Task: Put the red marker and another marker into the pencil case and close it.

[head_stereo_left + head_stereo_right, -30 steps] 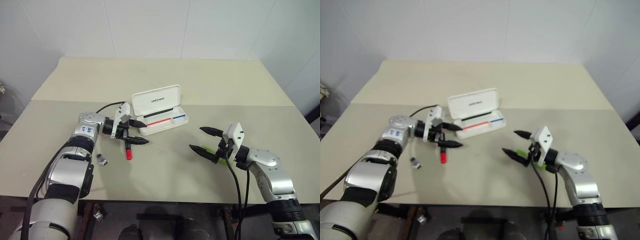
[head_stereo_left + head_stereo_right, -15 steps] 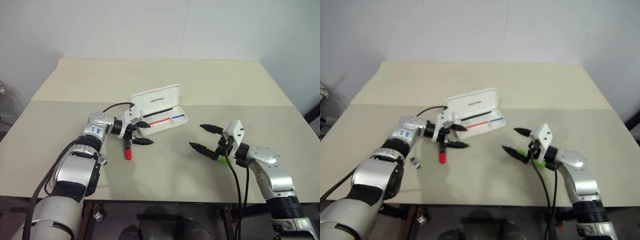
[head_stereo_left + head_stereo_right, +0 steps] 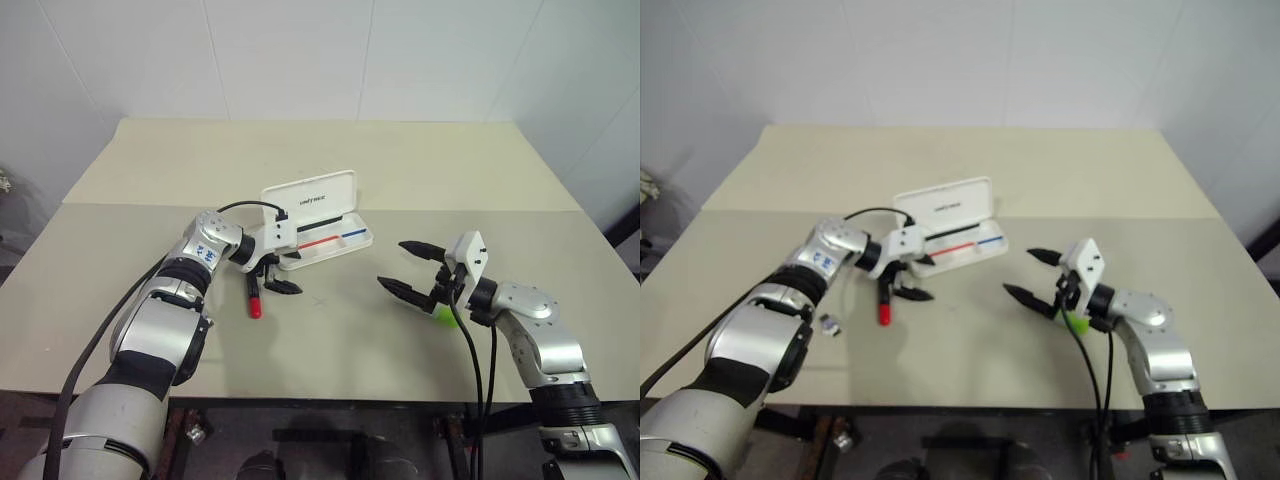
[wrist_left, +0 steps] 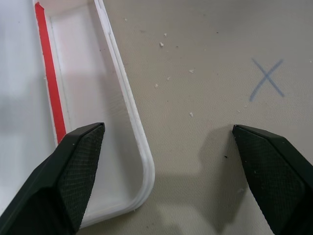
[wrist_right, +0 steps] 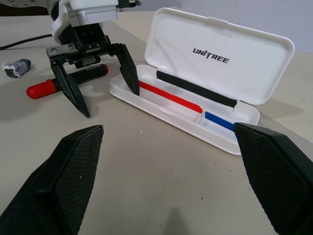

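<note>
The pencil case (image 3: 318,212) lies open at mid-table, lid up, with red and blue stripes in its tray (image 5: 171,113). The red marker (image 3: 254,297), black with a red cap, lies flat on the table just left of the case. My left gripper (image 3: 281,275) is open and points down between the marker and the case's left end. One of its fingertips (image 5: 133,84) is at the tray's corner (image 4: 139,161). My right gripper (image 3: 399,268) is open, level and empty, off to the right. The light-green marker (image 3: 443,312) lies on the table, partly hidden under it.
A small grey scrap (image 3: 828,324) lies on the table left of the red marker. A pencilled blue X (image 4: 266,78) marks the tabletop between the two grippers. The left arm's black cable (image 3: 240,207) loops just behind the case's left end.
My left gripper has shifted right, from over the red marker to the case's left end, and rolled its wrist. The red marker, the case and the right gripper stay put.
</note>
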Controlling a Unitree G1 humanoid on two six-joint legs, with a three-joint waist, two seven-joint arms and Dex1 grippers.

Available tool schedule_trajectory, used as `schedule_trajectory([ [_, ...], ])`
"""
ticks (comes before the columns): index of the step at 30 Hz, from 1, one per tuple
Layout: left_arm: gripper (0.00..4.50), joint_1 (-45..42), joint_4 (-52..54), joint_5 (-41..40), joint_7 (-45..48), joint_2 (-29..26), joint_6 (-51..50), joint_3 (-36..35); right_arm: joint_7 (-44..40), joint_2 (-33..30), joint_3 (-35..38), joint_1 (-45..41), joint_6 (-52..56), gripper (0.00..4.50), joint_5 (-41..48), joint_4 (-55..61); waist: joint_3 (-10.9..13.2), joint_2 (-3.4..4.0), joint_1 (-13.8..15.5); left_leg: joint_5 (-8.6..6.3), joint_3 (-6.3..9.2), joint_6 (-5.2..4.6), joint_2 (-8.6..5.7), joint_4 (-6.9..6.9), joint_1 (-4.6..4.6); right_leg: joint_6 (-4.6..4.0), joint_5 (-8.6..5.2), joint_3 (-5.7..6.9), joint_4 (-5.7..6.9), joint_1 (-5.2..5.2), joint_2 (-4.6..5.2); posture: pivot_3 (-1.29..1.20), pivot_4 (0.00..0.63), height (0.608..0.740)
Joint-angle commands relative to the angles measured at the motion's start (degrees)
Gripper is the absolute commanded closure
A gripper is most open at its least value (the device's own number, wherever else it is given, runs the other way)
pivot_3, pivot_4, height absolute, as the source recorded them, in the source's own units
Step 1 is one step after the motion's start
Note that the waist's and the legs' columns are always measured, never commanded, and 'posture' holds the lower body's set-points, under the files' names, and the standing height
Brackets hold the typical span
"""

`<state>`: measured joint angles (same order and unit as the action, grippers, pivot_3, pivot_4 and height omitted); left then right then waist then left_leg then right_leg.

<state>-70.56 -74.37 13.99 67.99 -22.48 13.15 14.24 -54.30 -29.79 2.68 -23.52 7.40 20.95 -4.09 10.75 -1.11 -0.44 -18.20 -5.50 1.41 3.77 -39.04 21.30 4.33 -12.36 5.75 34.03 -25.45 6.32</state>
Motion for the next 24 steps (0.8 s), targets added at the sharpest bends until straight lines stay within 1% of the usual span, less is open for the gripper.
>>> schedule_trajectory([
  [1,0.05,0.64,-1.74,2.32,0.17,-0.19,-1.52,1.14,-0.39,0.35,0.39,-1.19,-1.27,0.0,0.53,0.63,0.0,0.0,0.0,0.0,0.0,0.0,0.0,0.0,0.0,0.0,0.0,0.0,0.0,0.0,0.0,0.0,0.15,0.74],
  [10,0.05,1.26,-1.68,0.9,-2.76,-0.35,-1.79,-0.95,-0.92,0.31,0.39,-2.5,-1.67,0.0,0.28,-0.6,0.0,0.0,-0.01,0.0,0.0,-0.01,0.0,0.0,-0.01,0.0,0.0,0.0,0.02,0.0,0.0,0.0,0.15,0.74],
  [13,0.05,1.23,-1.82,1.5,-4.64,-0.33,-3.63,-0.8,-1.15,0.38,0.28,-3.04,-1.99,0.0,0.13,-1.21,0.0,0.0,-0.02,0.02,0.0,-0.01,0.0,0.0,-0.02,-0.02,0.01,-0.01,0.03,0.0,0.01,0.0,0.15,0.74],
  [17,0.9,0.95,-1.85,1.4,-5.02,-0.13,-4.79,-1.11,-1.37,0.55,0.13,-3.75,-2.34,0.0,0.04,-2.02,0.0,-0.01,-0.18,0.1,0.0,0.02,0.0,0.0,-0.04,-0.08,0.06,-0.01,0.05,0.0,0.01,0.0,0.15,0.74],
  [19,1.62,0.96,-1.81,1.47,-4.69,-0.12,-5.05,-1.2,-1.46,0.6,0.12,-3.85,-2.5,0.0,0.06,-2.17,0.0,-0.01,-0.36,0.1,0.01,0.02,0.01,0.0,-0.04,-0.08,0.06,-0.01,0.05,0.0,0.0,0.0,0.15,0.74],
  [20,1.84,1.0,-1.78,1.52,-4.46,-0.13,-5.06,-1.22,-1.48,0.62,0.13,-3.86,-2.55,0.0,0.07,-2.2,0.0,-0.01,-0.46,0.1,0.01,0.02,0.01,0.02,-0.03,-0.08,0.06,-0.01,0.05,0.0,0.0,0.0,0.15,0.74],
  [22,2.54,1.06,-1.74,1.58,-4.13,-0.17,-5.12,-1.23,-1.47,0.67,0.2,-3.89,-2.6,0.0,0.05,-2.28,0.0,-0.01,-0.71,0.09,0.01,0.01,0.01,0.04,-0.02,-0.07,0.06,0.0,0.04,0.0,0.01,0.0,0.15,0.74],
  [24,3.13,1.07,-1.71,1.59,-3.98,-0.21,-5.09,-1.27,-1.43,0.7,0.24,-3.91,-2.63,0.0,0.01,-2.33,0.0,-0.01,-0.88,0.07,0.01,-0.01,0.01,0.08,0.0,-0.05,0.06,0.01,0.09,0.0,0.0,0.0,0.15,0.74],
])
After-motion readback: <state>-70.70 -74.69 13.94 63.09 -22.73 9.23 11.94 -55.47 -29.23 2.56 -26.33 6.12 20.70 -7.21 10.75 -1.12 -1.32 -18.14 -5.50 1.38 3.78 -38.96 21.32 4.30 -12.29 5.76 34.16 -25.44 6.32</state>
